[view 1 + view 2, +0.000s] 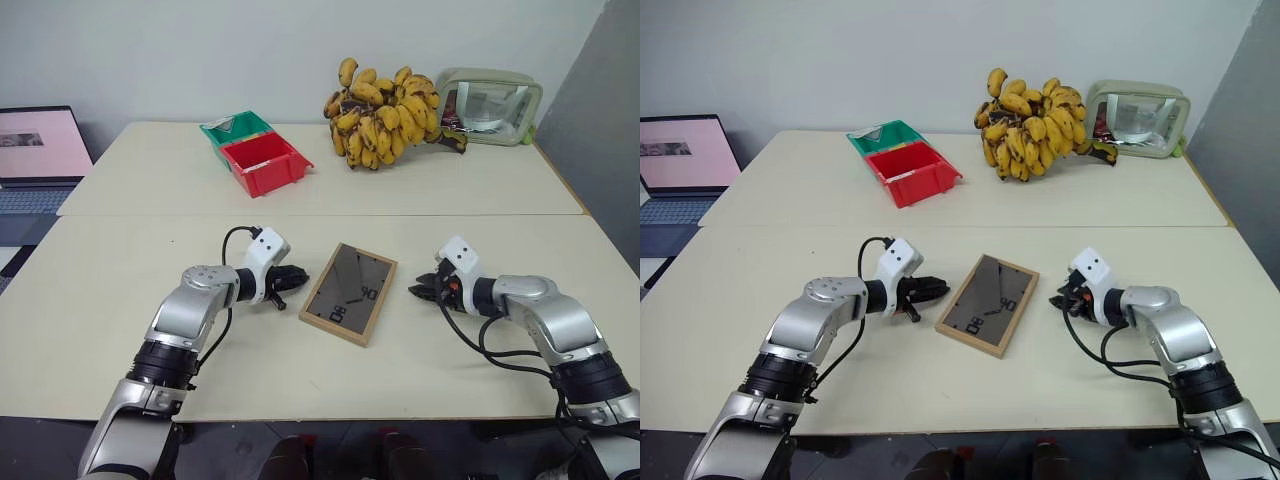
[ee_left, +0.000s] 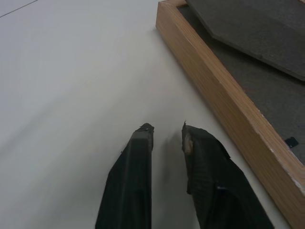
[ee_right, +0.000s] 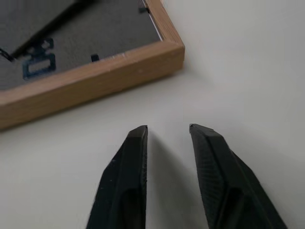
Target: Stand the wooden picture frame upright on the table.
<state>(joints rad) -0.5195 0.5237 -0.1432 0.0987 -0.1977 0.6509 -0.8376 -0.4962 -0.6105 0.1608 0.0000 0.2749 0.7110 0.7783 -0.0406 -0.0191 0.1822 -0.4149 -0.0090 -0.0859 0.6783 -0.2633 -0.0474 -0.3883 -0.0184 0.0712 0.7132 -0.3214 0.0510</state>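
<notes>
Ahead of me sit a red plastic bin (image 1: 265, 163) touching a green plastic bin (image 1: 236, 129). Right of them I see a big bunch of yellow bananas (image 1: 385, 117), a green-rimmed clear case (image 1: 489, 105), and far left an open laptop (image 1: 38, 150).

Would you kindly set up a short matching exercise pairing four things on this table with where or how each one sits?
Things:
1. wooden picture frame
2. red bin
3. bunch of bananas
4. left hand

Places or states:
A. at the far side of the table, beside the green-rimmed clear case
B. lying flat, dark back up, between the two hands
C. just to one side of the frame, not touching it
D. in front of the green bin, touching it

Pairs: 1-B, 2-D, 3-A, 4-C
</notes>
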